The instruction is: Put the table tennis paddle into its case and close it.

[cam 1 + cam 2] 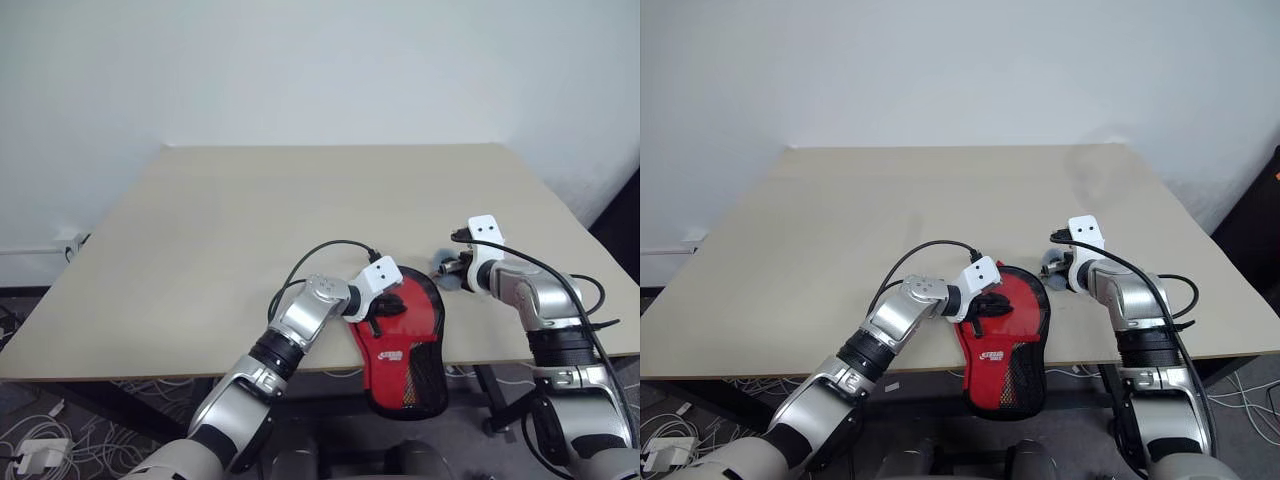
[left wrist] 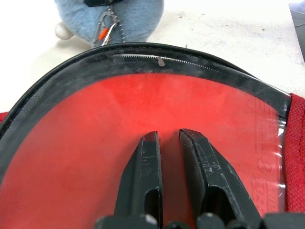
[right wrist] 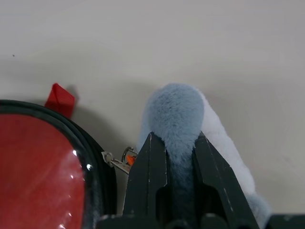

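Plain white wall backs my view, and below it the beige table (image 1: pixel 300 210) spreads wide with a matte, smooth top. I see the case (image 1: pixel 405 345) at the near edge, between my two arms, its narrow mesh-and-print end hanging off over the floor. Its upper side is clear glossy plastic with a black zip rim, and the round red face of the paddle (image 2: pixel 119 143) shows through it, so the paddle sits inside. I cannot tell how far the zip is run.

My left hand (image 2: pixel 169 136) rests on the clear plastic over the red face, its two black fingers nearly together with nothing between them.

Just beside the case's rounded end lies a fluffy grey-blue plush charm (image 3: pixel 178 114), soft and oval with a paler underside, joined to the rim by a small metal clip with an orange bit (image 3: pixel 125 159). My right hand (image 3: pixel 174 140) is clamped on this plush, the fur bulging up between the fingers. A small red tab (image 3: pixel 60 99) sticks out from the rim near it.

Cables (image 1: pixel 40 440) and a white plug lie on the dark floor to the left.
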Controlling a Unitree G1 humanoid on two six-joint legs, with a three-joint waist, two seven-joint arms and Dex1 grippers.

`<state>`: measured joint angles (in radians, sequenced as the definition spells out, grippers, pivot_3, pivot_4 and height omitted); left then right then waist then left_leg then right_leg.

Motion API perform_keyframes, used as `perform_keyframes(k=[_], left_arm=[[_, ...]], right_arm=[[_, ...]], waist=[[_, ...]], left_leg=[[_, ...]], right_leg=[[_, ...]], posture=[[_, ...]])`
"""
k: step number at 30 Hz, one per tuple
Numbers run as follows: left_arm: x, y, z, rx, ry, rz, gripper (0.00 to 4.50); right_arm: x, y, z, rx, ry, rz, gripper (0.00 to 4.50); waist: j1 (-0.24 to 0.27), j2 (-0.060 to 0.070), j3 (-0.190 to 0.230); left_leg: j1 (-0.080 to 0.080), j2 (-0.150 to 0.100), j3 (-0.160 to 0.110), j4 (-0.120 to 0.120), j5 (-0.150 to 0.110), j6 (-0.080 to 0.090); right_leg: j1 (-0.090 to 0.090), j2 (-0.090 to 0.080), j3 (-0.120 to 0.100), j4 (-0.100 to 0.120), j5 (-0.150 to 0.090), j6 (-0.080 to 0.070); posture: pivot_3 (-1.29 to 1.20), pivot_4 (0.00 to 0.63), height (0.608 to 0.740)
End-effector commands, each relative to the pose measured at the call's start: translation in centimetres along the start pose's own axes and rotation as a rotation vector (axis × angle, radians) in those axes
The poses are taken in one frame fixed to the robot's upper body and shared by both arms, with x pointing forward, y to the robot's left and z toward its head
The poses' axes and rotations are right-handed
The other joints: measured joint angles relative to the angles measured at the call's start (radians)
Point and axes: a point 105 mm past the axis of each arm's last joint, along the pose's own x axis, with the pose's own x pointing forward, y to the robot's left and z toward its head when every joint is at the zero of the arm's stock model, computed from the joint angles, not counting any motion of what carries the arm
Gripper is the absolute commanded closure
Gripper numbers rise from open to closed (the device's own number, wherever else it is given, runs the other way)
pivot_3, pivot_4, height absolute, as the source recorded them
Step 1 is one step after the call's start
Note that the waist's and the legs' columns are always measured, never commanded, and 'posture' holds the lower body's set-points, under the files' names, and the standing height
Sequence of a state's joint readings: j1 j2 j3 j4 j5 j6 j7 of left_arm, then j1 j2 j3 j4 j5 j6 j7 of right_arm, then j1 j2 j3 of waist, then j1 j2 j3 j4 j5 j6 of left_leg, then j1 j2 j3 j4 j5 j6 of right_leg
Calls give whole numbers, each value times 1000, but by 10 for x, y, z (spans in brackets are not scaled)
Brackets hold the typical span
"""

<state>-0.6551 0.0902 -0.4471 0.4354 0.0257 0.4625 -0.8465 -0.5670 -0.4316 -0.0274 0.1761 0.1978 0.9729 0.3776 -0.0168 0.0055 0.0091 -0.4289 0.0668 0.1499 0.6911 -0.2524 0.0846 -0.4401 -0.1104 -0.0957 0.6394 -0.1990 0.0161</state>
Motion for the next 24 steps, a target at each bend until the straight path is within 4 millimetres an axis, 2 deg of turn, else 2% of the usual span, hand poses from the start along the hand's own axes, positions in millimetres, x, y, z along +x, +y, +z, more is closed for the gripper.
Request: perform_keyframes(k=[1,6,11,20,24], left_arm=[[-3,3,-53,-103,182,27,3791],[-2,3,-51,-104,178,26,3791],[-1,3,-52,-102,179,27,3791],[2,-1,-50,-102,175,15,3791],[2,-1,-51,-104,176,15,3791]], right_arm=[[-30,-38,21,-50,-81,-123,4436],[-49,-48,12,-74,-70,-102,4437],[-71,-31,-1,-160,-50,35,4437],[-83,-26,-23,-219,2,100,4443],[-94,-16,-34,-311,15,180,4453]], waist=[[8,0,0],[28,1,1],[32,1,1],[34,0,2],[34,-1,3]], left_leg=[[0,0,0,0,0,0],[0,-5,0,0,-1,6],[-1,-8,0,4,-5,13],[-1,-8,-1,6,-6,13],[0,-8,-2,6,-7,13]], right_leg=[[0,-1,0,0,0,0],[0,-9,-2,0,-2,3],[2,-13,-3,-1,-3,6],[4,-13,-4,-2,-4,6],[5,-13,-4,-3,-4,7]], posture=[[0,0,724],[0,0,724],[0,0,724],[0,0,724],[0,0,724]])
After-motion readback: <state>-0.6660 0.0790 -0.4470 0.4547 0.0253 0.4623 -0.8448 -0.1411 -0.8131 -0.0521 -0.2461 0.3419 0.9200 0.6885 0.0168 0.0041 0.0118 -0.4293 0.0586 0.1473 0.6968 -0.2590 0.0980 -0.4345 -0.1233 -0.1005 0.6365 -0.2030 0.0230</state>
